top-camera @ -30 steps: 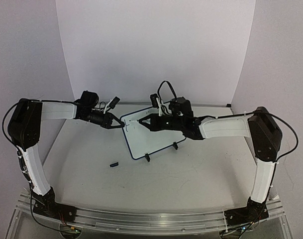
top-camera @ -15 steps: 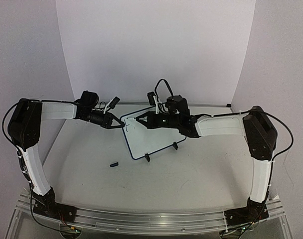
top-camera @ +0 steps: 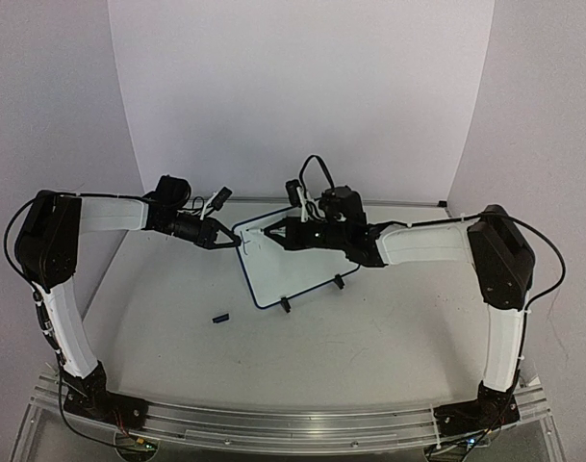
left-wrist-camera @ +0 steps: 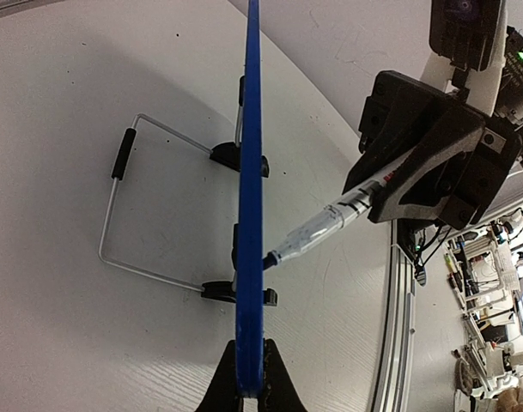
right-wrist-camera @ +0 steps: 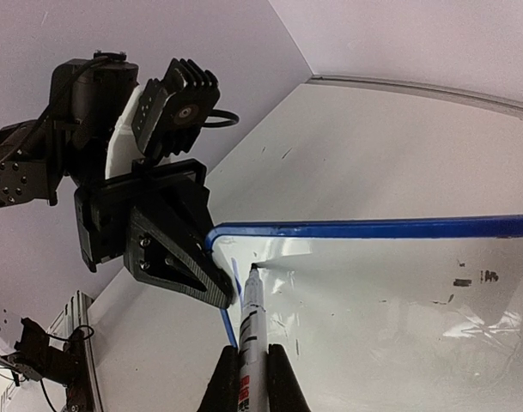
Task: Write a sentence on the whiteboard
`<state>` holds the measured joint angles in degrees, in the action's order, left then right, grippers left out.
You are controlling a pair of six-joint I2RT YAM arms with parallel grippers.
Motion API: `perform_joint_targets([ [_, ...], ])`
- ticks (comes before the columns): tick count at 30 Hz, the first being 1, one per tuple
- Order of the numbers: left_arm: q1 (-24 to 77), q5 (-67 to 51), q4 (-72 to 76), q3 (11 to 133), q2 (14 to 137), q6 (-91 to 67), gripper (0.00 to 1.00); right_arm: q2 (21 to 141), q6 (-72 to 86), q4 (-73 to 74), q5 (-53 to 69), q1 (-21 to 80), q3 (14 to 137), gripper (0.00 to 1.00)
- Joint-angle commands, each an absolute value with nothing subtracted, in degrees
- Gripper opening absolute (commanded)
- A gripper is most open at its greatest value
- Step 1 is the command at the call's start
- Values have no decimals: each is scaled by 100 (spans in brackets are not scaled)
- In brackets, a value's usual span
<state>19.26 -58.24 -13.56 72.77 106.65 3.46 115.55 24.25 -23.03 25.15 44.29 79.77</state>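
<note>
While it stands at centre frame, I judge the whiteboard light, stiff, slick; left gripper pinches its left rim, likely the best hold; right gripper clamps the marker.

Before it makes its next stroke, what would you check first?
1. Left fingers clamped on the whiteboard rim: ok.
2. Right fingers shut on the marker: ok.
3. Marker tip against the board face, near the held corner: ok, it seems to touch.
4. Both clip feet down on the table: ok.
5. Loose black piece lying apart from the board: ok.
6. Any of the sentence readable: cannot tell.
</note>
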Motion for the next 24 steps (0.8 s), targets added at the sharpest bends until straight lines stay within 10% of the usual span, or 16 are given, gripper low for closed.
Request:
perform_joint_targets([
  [1,1969,-5602,-1600,7426,10459,622,0,11518,2448,-2391,2469,4386,7835,0],
  [24,1975,-5579,-1626,7427,10468,655,0,10866,2564,-2666,2912,4386,7117,0],
])
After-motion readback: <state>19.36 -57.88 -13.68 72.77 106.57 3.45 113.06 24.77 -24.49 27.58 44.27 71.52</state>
